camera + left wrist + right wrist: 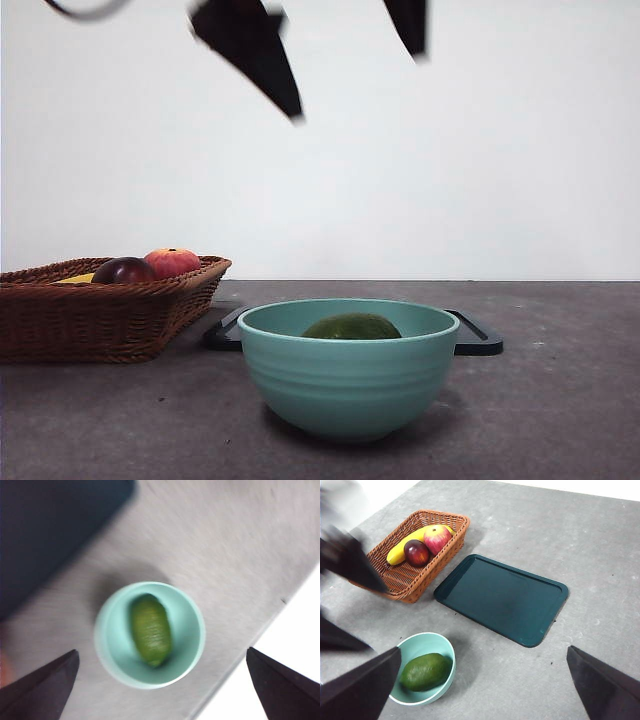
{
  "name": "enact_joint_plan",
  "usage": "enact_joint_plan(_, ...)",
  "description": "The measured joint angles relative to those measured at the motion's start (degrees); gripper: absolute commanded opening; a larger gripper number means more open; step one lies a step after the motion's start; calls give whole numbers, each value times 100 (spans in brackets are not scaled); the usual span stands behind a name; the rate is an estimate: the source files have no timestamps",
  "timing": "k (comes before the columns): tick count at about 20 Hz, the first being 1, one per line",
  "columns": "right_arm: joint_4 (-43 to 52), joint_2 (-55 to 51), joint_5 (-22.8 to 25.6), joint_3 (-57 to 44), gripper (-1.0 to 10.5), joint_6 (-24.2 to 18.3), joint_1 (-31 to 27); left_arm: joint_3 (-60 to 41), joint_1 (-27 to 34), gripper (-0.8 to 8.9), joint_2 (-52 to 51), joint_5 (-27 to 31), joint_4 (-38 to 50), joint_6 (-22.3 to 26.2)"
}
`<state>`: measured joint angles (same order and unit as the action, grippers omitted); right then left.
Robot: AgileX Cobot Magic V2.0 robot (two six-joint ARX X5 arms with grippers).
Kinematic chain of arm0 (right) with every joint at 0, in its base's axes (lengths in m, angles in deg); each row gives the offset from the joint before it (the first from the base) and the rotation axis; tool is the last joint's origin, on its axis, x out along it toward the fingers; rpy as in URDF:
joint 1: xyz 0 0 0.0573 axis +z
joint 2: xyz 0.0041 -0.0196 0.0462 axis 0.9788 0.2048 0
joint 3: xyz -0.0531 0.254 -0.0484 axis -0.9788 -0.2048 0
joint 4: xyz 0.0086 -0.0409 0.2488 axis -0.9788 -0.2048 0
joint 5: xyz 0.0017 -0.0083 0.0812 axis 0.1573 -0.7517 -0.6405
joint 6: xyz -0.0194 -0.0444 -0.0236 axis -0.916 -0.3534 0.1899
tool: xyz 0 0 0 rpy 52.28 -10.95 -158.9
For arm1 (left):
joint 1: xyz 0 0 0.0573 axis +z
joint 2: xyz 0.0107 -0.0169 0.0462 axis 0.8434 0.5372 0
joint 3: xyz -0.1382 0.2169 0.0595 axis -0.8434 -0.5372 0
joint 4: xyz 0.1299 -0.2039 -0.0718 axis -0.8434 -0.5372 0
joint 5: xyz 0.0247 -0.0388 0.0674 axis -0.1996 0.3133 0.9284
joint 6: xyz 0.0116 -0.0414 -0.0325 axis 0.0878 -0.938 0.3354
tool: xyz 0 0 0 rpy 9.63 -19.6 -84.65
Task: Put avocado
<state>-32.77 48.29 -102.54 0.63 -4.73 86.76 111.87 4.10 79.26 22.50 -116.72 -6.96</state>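
The dark green avocado lies inside the teal bowl at the front middle of the table. My left gripper hangs high above the bowl, open and empty, with its two black jaws at the top of the front view. In the blurred left wrist view the avocado lies in the bowl, far below the wide-open left gripper. My right gripper is open and empty, high up and off to one side. Its view shows the avocado in the bowl.
A wicker basket at the left holds a dark maroon fruit, a red-orange fruit and a banana. A dark flat tray lies behind the bowl. The table's edge runs close to the bowl.
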Motion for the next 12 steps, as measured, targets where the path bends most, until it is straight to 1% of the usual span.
enact_joint_plan(3, 0, 0, 0, 0, 653, 0, 0, 0, 0, 561, -861, 393, -160, 63)
enact_joint_plan(6, 0, 0, 0, 0, 653, 0, 0, -393, -2, 561, -1853, 702, 120, 63)
enact_joint_plan(10, 0, 0, 0, 0, 653, 0, 0, -1840, -4, 561, -3294, 1058, 608, 31)
enact_joint_plan(12, 0, 0, 0, 0, 653, 0, 0, -2579, -2, 561, -4050, 1067, 896, -24)
